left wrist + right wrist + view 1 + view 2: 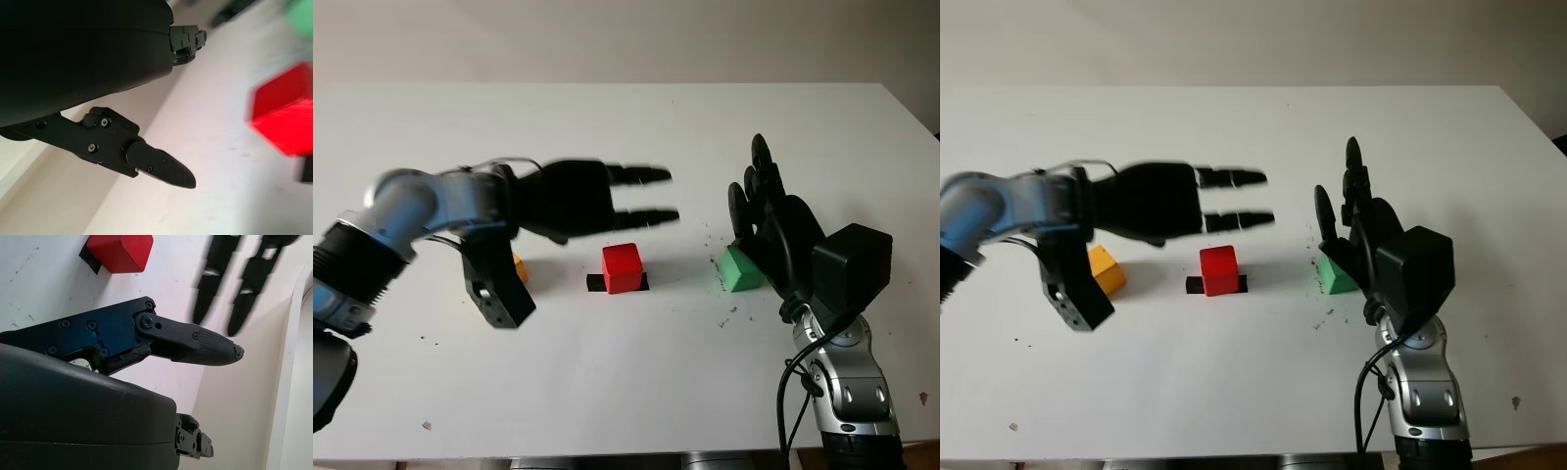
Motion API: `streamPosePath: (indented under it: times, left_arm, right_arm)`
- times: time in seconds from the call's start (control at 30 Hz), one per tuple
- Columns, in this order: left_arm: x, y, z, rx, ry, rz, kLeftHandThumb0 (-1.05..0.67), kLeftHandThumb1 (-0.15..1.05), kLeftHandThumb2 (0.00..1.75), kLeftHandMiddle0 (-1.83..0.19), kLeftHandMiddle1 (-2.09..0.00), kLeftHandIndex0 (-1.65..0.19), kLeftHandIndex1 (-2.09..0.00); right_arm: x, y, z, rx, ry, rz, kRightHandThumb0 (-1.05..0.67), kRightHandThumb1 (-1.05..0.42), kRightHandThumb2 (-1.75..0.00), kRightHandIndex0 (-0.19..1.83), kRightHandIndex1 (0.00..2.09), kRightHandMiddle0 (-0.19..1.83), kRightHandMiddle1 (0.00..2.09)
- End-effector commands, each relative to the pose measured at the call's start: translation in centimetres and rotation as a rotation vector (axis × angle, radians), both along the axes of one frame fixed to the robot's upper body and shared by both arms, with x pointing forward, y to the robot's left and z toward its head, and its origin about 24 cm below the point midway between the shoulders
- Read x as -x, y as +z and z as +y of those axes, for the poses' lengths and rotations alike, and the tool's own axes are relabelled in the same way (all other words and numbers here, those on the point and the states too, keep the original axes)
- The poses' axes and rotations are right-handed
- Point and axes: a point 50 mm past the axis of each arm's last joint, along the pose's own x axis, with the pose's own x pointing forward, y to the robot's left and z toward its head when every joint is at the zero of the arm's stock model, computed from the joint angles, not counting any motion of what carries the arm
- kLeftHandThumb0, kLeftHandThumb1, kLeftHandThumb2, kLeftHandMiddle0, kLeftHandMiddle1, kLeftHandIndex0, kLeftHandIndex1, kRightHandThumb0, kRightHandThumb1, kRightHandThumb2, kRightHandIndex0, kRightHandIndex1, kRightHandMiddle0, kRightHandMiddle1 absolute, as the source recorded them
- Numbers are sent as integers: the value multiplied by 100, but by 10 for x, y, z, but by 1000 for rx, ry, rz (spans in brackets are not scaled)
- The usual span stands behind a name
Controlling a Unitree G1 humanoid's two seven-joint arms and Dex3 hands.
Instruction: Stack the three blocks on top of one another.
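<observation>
Nearest, right hand (pixel 766 206) open, upright, just beside the green block (pixel 739 269) on the white tabletop (pixel 607 392). Red block (pixel 622 267) at centre on a black patch (pixel 597 284). Orange block (pixel 1105 267) to its left. Left hand (pixel 607 201) open, holding nothing, hovering above and behind the red block.

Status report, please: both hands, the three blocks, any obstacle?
Left hand open, above red block. Right hand open, beside green block. Orange block beside left forearm. Nothing stacked; no obstacle between blocks.
</observation>
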Motion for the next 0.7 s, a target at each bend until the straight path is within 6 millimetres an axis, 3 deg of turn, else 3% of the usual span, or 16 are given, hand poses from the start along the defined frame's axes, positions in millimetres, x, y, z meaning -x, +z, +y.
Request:
streamPosePath:
  times: [0.0, 0.13, 0.3, 0.53, 0.67]
  left_arm:
    - [-4, 22, 14, 99, 87, 17, -67, 84, 4, 11, -6, 12, -6]
    - [-9, 48, 45, 385, 289, 239, -73, 85, 5, 14, -5, -1, -10]
    - [-7, 57, 77, 592, 426, 431, -71, 81, 5, 5, -7, -24, -10]
    - [7, 62, 107, 704, 501, 579, -75, 87, 7, 5, -6, -29, -7]
    - [16, 60, 124, 685, 558, 572, -68, 84, 5, 5, -5, -27, -6]
  right_arm:
    - [-1, 3, 0, 1, -3, -19, -72, -105, -65, -19, 0, -19, 0]
    - [-2, 3, 0, -5, 1, -18, -73, -105, -65, -19, 0, -19, 0]
    - [-1, 3, -1, -5, 1, -17, -72, -105, -65, -19, 0, -19, 0]
    - [-1, 4, -2, -2, 5, -21, -72, -105, -65, -19, 0, -19, 0]
    - [-2, 5, -2, 0, 6, -14, -72, -105, -65, -19, 0, -19, 0]
